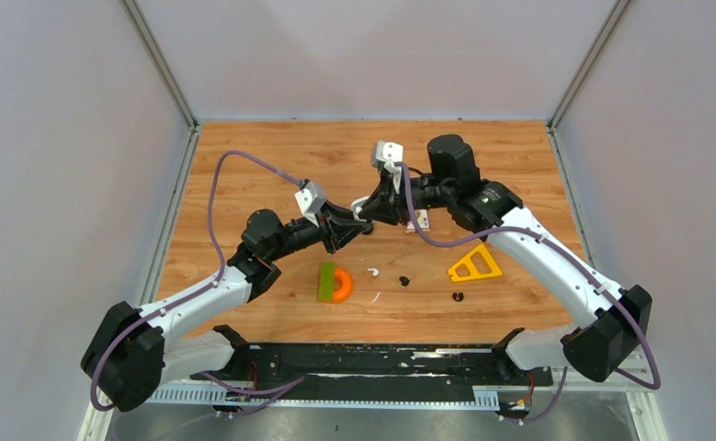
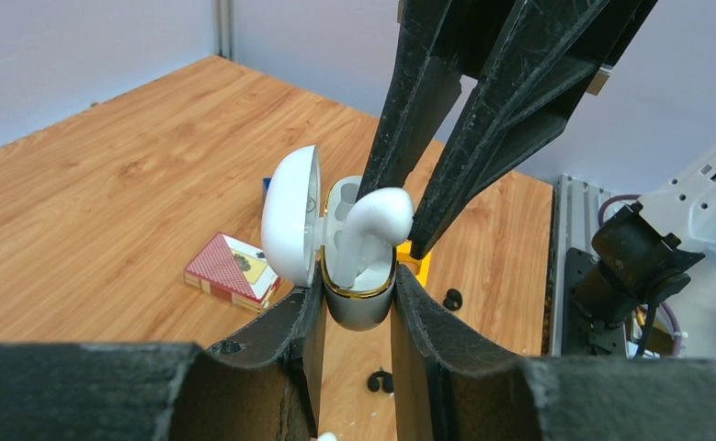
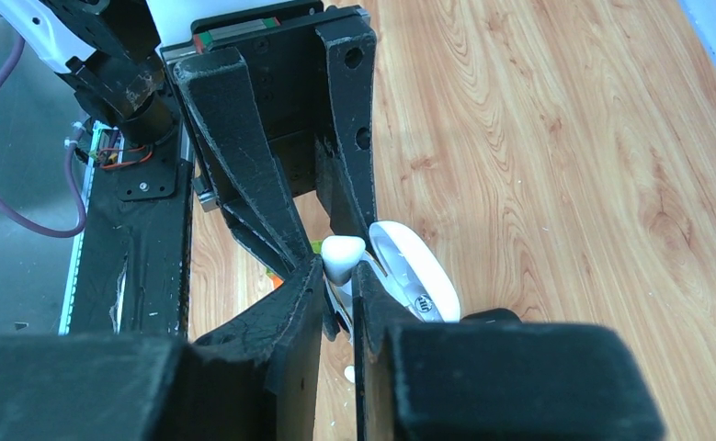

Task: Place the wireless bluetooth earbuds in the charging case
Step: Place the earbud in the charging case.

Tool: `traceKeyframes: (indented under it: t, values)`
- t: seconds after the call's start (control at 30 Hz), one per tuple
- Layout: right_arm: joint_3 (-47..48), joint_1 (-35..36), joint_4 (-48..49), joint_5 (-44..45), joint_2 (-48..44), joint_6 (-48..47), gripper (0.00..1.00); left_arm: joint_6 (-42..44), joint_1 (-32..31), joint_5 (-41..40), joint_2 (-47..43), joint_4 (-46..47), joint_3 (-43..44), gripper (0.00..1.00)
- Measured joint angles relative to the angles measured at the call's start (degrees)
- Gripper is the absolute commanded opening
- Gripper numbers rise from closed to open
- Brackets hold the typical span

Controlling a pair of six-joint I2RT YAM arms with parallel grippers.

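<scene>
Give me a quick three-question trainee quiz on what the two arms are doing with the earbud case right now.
1. True or false: the lid of the white glossy charging case with the gold rim is open.
2. Which one pinches the white curved stemmed earbud over the case? A) the left end effector B) the right end effector
3. Fill in: ___ black knobby earbuds lie loose on the wooden table.

Key: 1 true. 2 B; the left one clamps the case. 3 two.
</scene>
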Motion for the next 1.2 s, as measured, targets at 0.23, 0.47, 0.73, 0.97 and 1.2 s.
traceKeyframes:
  t: [0.23, 0.47, 0.73, 0.97, 1.2]
  values:
    - [2.73, 0.0, -1.88, 0.24, 0.11, -0.02, 0.0, 1.11, 0.0, 0.11, 0.0, -0.37, 0.0, 0.0]
    - [3.8, 0.0, -3.3, 0.26, 0.26, -0.09, 0.0, 3.04, 0.0, 0.09, -0.33, -2.73, 0.0, 0.0]
    - [4.02, 0.0, -6.69, 0.74, 1.97, -0.74, 0.0, 6.43, -0.17, 0.09, -1.79, -5.09, 0.0, 0.0]
    - [4.57, 0.0, -8.11, 1.2, 3.02, -0.94, 0.0, 8.0, -0.7, 0.07, -1.9, -6.67, 0.0, 0.0]
    - [4.7, 0.0, -8.87, 1.16, 3.02, -1.11, 0.0, 8.81, -0.74, -0.15, -1.9, -6.82, 0.0, 0.0]
